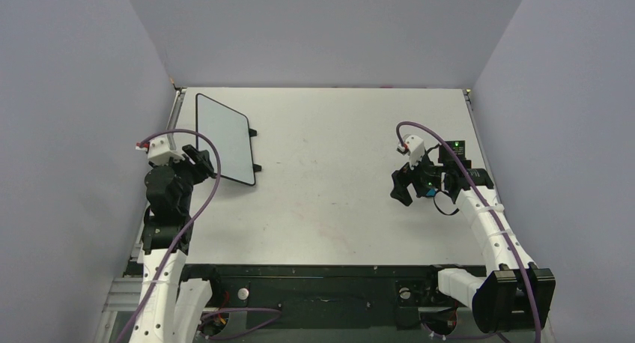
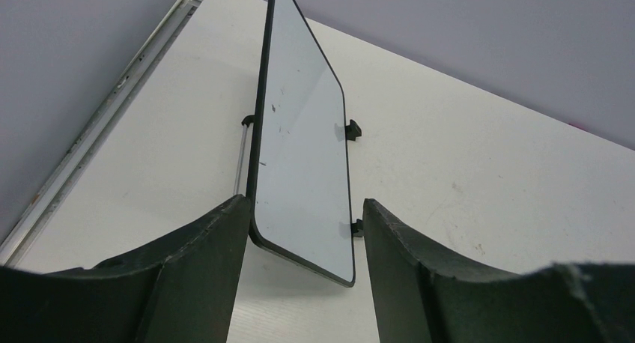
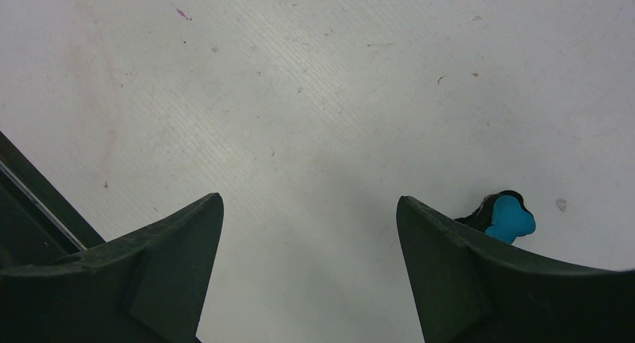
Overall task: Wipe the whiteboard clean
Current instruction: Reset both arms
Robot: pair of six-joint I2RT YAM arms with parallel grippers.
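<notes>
The whiteboard (image 1: 225,137) stands propped at the counter's (image 1: 337,148) far left, the left hand (image 2: 305,202) spread just before it, the right hand (image 3: 308,199) spread empty, so a careless nudge could topple it.

no readable text, label or number anywhere; only unreadable specks on the whiteboard (image 2: 299,163)

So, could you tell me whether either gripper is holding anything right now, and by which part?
Nothing is held: the left gripper stands open, unclamped, either side of the whiteboard's near corner, and the right gripper is open over the table.
</notes>
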